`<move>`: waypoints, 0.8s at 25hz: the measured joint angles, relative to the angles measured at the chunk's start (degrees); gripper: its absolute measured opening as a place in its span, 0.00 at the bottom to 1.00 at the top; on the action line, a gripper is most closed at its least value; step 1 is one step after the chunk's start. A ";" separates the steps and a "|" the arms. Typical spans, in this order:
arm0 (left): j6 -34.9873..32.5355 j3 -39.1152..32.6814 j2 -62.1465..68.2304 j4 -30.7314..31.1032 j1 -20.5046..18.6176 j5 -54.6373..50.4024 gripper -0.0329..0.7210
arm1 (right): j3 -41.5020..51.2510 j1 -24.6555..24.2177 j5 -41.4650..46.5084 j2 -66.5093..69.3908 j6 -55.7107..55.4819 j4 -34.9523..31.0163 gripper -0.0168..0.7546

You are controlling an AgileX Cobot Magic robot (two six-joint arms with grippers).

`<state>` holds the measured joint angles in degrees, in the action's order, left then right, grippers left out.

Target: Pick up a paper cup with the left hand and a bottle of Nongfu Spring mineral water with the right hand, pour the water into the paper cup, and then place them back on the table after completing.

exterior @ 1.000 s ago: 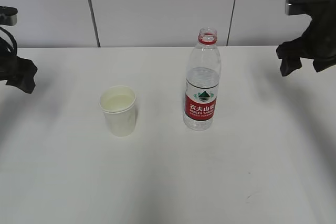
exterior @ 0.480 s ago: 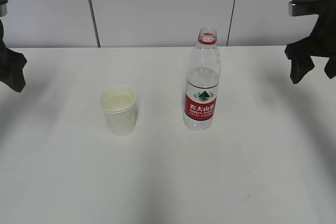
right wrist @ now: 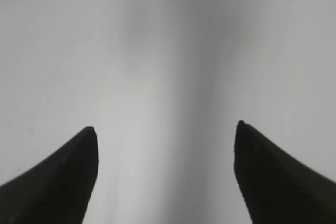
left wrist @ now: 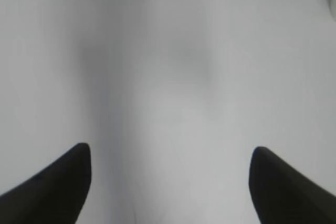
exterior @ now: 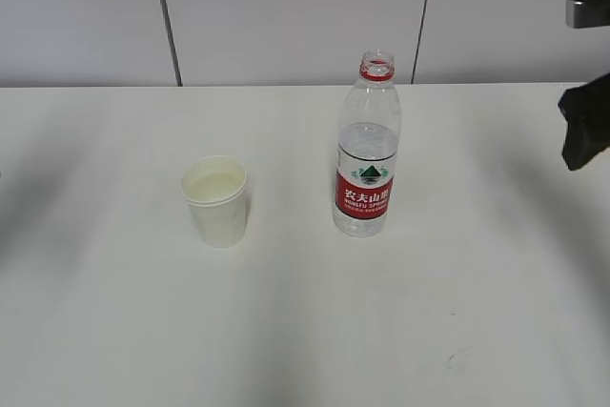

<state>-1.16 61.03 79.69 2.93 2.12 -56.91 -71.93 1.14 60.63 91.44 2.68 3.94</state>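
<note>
White table (exterior: 286, 331), grey panelled wall (exterior: 286, 16).

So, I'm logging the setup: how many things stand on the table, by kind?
Paper cup: 1
Water bottle: 1
Total on the table: 2

Only two things stand on the plain white tabletop (exterior: 305, 331): a white paper cup (exterior: 217, 201) and, near it on the right, an uncapped clear plastic bottle with a red label (exterior: 367, 154) (an open gap lies between them). The front edge, both side edges and corners offer unobstructed passage.
</note>
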 joint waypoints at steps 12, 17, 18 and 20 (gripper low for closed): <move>0.00 -17.15 -27.87 -2.11 0.00 -4.04 0.79 | 25.61 0.00 -3.92 -29.02 0.08 0.00 0.79; 0.00 -20.96 -38.70 -2.51 0.00 -7.91 0.79 | 32.63 0.00 -4.09 -39.98 0.08 0.00 0.79; 0.00 -21.48 -40.91 -2.93 0.00 -8.80 0.79 | 33.91 0.00 -4.09 -41.79 0.08 0.00 0.79; 0.00 -22.29 -45.12 -3.25 0.00 -10.12 0.79 | 35.85 0.00 -4.09 -44.90 0.08 0.00 0.79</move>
<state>-1.16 38.73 34.56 -0.32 2.12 -67.03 -36.08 1.14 56.55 46.54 2.76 3.94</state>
